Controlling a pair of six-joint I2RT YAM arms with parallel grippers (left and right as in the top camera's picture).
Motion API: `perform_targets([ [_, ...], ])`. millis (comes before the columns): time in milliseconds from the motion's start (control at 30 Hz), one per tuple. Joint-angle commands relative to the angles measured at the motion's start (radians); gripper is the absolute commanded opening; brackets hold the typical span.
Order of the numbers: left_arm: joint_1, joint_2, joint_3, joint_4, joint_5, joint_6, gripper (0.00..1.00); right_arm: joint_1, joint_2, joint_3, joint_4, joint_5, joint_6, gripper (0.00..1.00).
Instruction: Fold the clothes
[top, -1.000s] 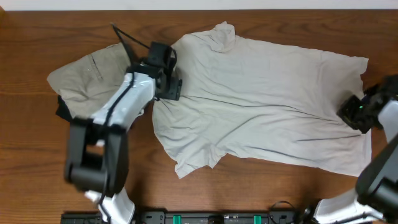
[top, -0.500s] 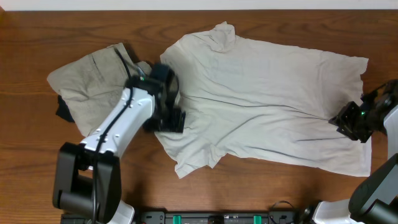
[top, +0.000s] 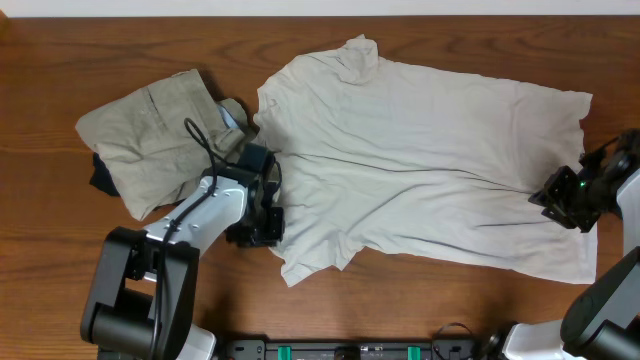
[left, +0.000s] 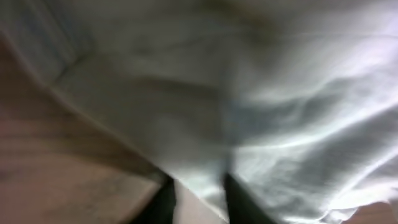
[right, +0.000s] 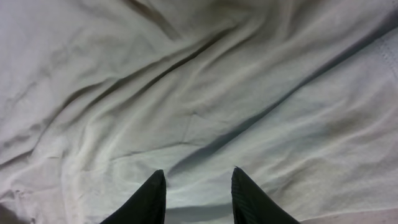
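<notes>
The clothes: a large pale cream-white shirt (top: 420, 150) lies spread and wrinkled across the middle and right of the table. A khaki-tan garment (top: 150, 140) lies bunched at the left. My left gripper (top: 268, 226) is low at the shirt's left edge, near the lower sleeve. The left wrist view is blurred: the shirt's hem (left: 199, 186) runs between my left gripper's (left: 198, 186) fingers, which stand a narrow gap apart. My right gripper (top: 545, 195) hovers over the shirt's right side. The right wrist view shows my right gripper (right: 198, 177) open above the wrinkled cloth (right: 186, 81), holding nothing.
A dark piece of fabric (top: 100, 178) pokes out from under the khaki garment. Bare wooden table (top: 60, 270) lies in front of and behind the clothes. The right arm's base stands at the front right corner.
My left gripper has travelled toward the table's front along the shirt's left edge, and its jaws have narrowed. My right gripper shifted slightly inward over the shirt.
</notes>
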Motion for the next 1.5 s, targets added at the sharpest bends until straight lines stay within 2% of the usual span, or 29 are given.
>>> perform_targets([
  [0, 0.003, 0.047, -0.052, -0.033, -0.072, -0.091, 0.06, 0.014, -0.001, -0.007, -0.001, 0.006, -0.018, 0.33],
  [267, 0.045, 0.032, -0.048, -0.129, -0.073, -0.164, 0.06, 0.013, -0.001, -0.008, -0.039, 0.113, 0.005, 0.34],
  [400, 0.052, 0.028, -0.048, -0.125, -0.073, -0.163, 0.06, 0.000, -0.001, -0.008, -0.043, 0.209, 0.063, 0.51],
  [433, 0.052, 0.028, -0.048, -0.114, -0.072, -0.163, 0.10, -0.009, -0.001, -0.008, -0.050, 0.214, 0.063, 0.52],
  [500, 0.052, 0.028, -0.048, -0.093, -0.056, -0.161, 0.26, -0.031, -0.001, -0.008, -0.062, 0.236, 0.067, 0.54],
  [667, 0.052, 0.028, -0.048, -0.051, -0.016, -0.159, 0.52, -0.143, -0.001, -0.012, -0.099, 0.276, 0.104, 0.61],
  [800, 0.052, 0.028, -0.048, -0.030, 0.003, -0.158, 0.59, -0.261, -0.001, -0.071, -0.068, 0.283, 0.156, 0.61],
  [933, 0.052, 0.028, -0.048, -0.004, 0.007, -0.159, 0.64, -0.357, -0.001, -0.169, 0.027, 0.235, 0.159, 0.53],
  [1133, 0.052, 0.028, -0.048, 0.024, 0.041, -0.136, 0.71, -0.381, -0.001, -0.276, 0.134, 0.208, 0.159, 0.53],
  [1267, 0.052, 0.028, -0.048, 0.023, 0.044, -0.135, 0.72, -0.381, -0.001, -0.314, 0.181, 0.208, 0.171, 0.51],
  [1400, 0.052, 0.028, -0.048, 0.024, 0.047, -0.131, 0.70, -0.382, -0.002, -0.306, 0.196, 0.202, 0.174, 0.29],
  [1467, 0.052, 0.028, -0.048, 0.024, 0.048, -0.128, 0.53, -0.382, -0.002, -0.291, 0.192, 0.167, 0.173, 0.17],
])
